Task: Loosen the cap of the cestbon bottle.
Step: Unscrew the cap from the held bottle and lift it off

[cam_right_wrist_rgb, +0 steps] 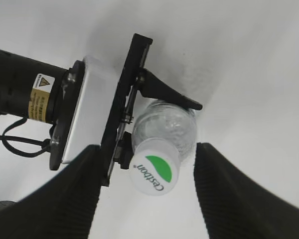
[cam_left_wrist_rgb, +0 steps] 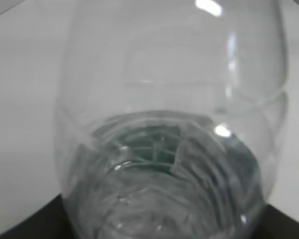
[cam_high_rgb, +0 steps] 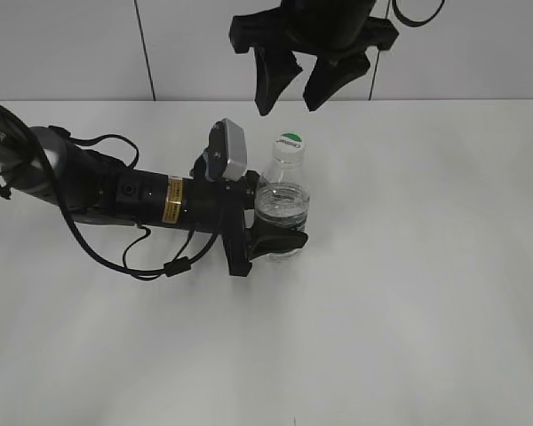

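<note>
Near the middle of the white table [cam_high_rgb: 409,293] stands the cestbon bottle [cam_high_rgb: 282,206], upright, long axis vertical, its cap [cam_high_rgb: 290,141] on top and still seated on the neck; left gripper [cam_high_rgb: 275,240] reaches in horizontally from the left and its jaws are clamped on the bottle's body, one finger visible on each side in the exterior view and in the right wrist view; left wrist view filled by clear plastic wall and water, green label glimpsed through it, so the hold looks low on the body; right gripper [cam_high_rgb: 300,84] hangs above and behind the bottle, pointing down, jaws apart, nothing between them; in the right wrist view the cap [cam_right_wrist_rgb: 155,173] sits between the two ribbed fingers [cam_right_wrist_rgb: 229,199] but below them, not touched; it lies closer to the right finger than the left, so centring looks slightly off; judgement: bottle braced, cap not yet gripped; the move to come depends on the right gripper descending along the bottle's vertical axis until the fingers straddle the cap, then closing and twisting; right arm is the nearer one to the cap; risk: off-centre closure may tilt the bottle against the left hold.
</note>
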Robot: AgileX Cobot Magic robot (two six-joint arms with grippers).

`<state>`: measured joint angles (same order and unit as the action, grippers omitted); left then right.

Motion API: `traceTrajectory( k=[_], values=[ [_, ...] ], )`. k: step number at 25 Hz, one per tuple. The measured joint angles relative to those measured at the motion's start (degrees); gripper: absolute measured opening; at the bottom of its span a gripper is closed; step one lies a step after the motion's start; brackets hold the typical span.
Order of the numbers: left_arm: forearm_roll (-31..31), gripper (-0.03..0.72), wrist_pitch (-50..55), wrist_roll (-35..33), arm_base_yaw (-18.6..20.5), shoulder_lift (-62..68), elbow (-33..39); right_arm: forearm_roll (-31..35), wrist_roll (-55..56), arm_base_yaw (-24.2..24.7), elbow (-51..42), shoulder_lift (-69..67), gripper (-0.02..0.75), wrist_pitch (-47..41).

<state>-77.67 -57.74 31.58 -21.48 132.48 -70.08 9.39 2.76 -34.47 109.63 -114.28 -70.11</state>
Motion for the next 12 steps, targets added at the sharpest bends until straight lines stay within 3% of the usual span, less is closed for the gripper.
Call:
traceTrajectory(
  k=[12],
  values=[
    [1.37,0.412,0.98,0.21,0.00,0.00,0.00,-1.45,13.27,0.00,-3.97,0.18,0.449,0.00]
  ],
)
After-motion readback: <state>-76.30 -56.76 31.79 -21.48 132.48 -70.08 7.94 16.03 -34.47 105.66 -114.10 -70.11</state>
